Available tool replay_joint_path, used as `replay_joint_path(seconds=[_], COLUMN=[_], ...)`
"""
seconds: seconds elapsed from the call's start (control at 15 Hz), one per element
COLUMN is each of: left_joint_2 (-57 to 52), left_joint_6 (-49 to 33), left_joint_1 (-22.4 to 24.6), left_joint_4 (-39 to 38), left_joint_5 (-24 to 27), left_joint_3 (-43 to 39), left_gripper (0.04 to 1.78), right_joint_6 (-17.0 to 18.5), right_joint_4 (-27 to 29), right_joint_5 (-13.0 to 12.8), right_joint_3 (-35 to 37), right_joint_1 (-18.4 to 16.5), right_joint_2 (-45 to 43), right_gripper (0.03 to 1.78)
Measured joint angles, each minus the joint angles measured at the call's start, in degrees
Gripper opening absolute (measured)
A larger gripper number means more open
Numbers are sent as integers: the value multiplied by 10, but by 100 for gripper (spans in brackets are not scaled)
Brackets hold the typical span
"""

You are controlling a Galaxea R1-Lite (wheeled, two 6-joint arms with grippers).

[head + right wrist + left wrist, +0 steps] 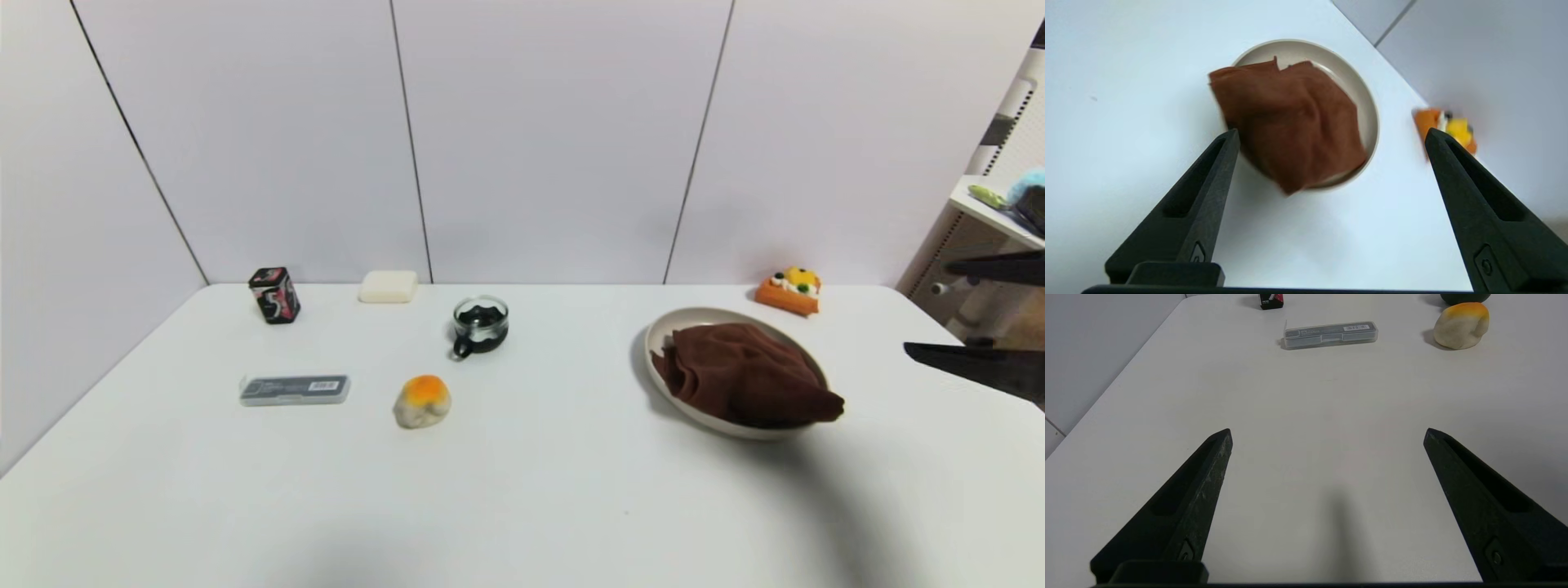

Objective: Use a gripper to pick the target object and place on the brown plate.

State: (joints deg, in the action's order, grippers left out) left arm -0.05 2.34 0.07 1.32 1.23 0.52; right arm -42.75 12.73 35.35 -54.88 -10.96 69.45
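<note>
Towel (pixel 744 374): lies crumpled on the plate (pixel 665 327), one corner overhanging the rim.
Right gripper (pixel 1331 136): jaws spread wide, empty, beside the plate.
Left gripper (pixel 1327 433): wide apart, empty, parked over bare table (pixel 1306 396).

Towel (pixel 747 376): soft brown cloth, matt, creased into folds. Plate (pixel 665 327): smooth beige, looks ceramic, faint sheen along the rim. Table (pixel 522 490): smooth white top, matt. Left gripper (pixel 1327 435) fingers (pixel 1208 473): black plastic, matt, grainy with pale scuffs. Right gripper (pixel 1331 136) fingers (pixel 1208 171): same matt black. Case (pixel 295 389): clear glossy plastic. Ball (pixel 422 401): smooth, matt. Cup (pixel 481 323): clear glass, glossy. Tin (pixel 274 295): glossy printed sides.
</note>
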Motion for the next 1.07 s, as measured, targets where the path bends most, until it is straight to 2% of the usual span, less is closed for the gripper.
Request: replay_joint_path(seconds=[0.13, 0.2, 0.4, 0.53, 0.6, 0.73, 0.8, 0.93, 1.07], left_joint_2=[0, 0, 0, 0, 0, 0, 0, 0, 0], left_joint_6=[0, 0, 0, 0, 0, 0, 0, 0, 0], left_joint_1=[0, 0, 0, 0, 0, 0, 0, 0, 0], left_joint_4=[0, 0, 0, 0, 0, 0, 0, 0, 0], left_joint_5=[0, 0, 0, 0, 0, 0, 0, 0, 0], left_joint_3=[0, 0, 0, 0, 0, 0, 0, 0, 0], left_gripper=[169, 169, 169, 169, 169, 169, 169, 169, 169], right_joint_6=[81, 120, 233, 275, 286, 303, 311, 328, 334], right_joint_4=[0, -1, -4, -14, -25, -56, -74, -118, -133], right_joint_5=[-52, -90, -232, -319, -353, -398, -408, -417, -425], right_joint_3=[53, 78, 157, 213, 243, 305, 333, 371, 392], right_joint_1=[-7, -6, 5, 12, 15, 19, 21, 25, 49], right_joint_2=[-91, -134, -259, -340, -377, -449, -475, -508, -524], right_gripper=[160, 162, 165, 166, 167, 168, 168, 169, 169])
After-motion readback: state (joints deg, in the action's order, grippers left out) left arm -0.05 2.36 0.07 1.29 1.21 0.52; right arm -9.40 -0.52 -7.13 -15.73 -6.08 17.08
